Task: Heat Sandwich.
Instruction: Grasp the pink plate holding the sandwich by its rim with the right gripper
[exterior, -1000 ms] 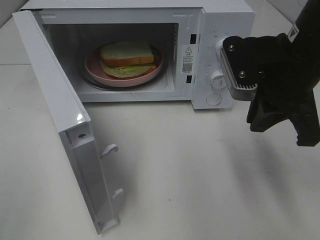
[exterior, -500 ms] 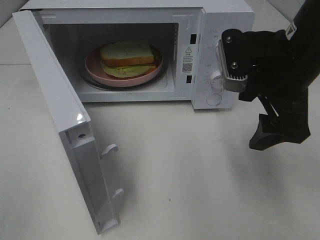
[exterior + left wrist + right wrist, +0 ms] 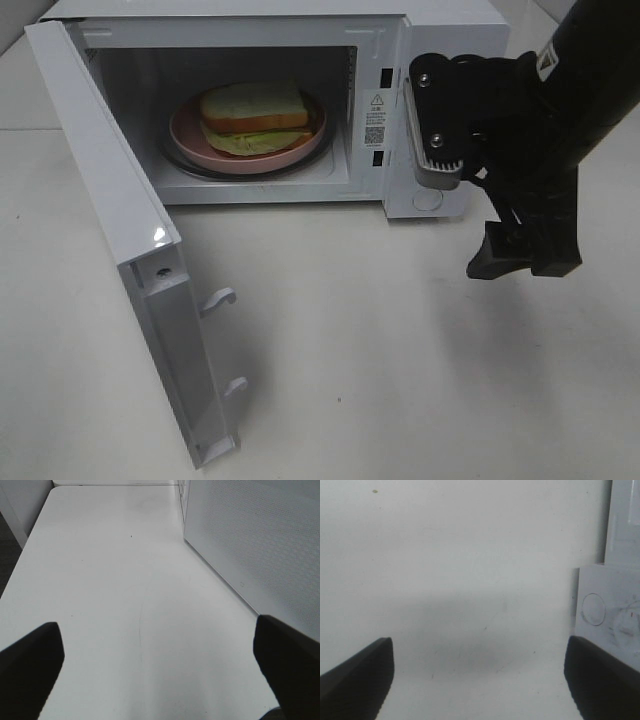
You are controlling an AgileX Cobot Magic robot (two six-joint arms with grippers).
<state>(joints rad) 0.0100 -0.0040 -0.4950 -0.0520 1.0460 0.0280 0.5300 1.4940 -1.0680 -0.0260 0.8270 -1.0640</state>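
Note:
The sandwich [image 3: 254, 113], pale bread with green and reddish filling, lies on a round pink plate [image 3: 190, 138] inside the open white microwave [image 3: 455, 25]. The microwave door [image 3: 120, 240] stands swung out towards the front left. My right gripper [image 3: 475, 195] is open and empty, hanging just in front of the microwave's control panel [image 3: 425, 198] and covering the dials. In the right wrist view the right gripper [image 3: 477, 675] shows wide-apart fingertips with the control panel [image 3: 612, 612] beside it. My left gripper [image 3: 160, 670] is open and empty over bare table, out of the exterior view.
The white table [image 3: 400, 380] stretches in front of the microwave. Two door latch hooks [image 3: 220, 298] stick out from the open door's edge. In the left wrist view a white perforated microwave wall [image 3: 260, 540] stands beside the left gripper.
My right gripper has moved left and slightly back, from beside the microwave to in front of its control panel. The sandwich, plate and door have not moved.

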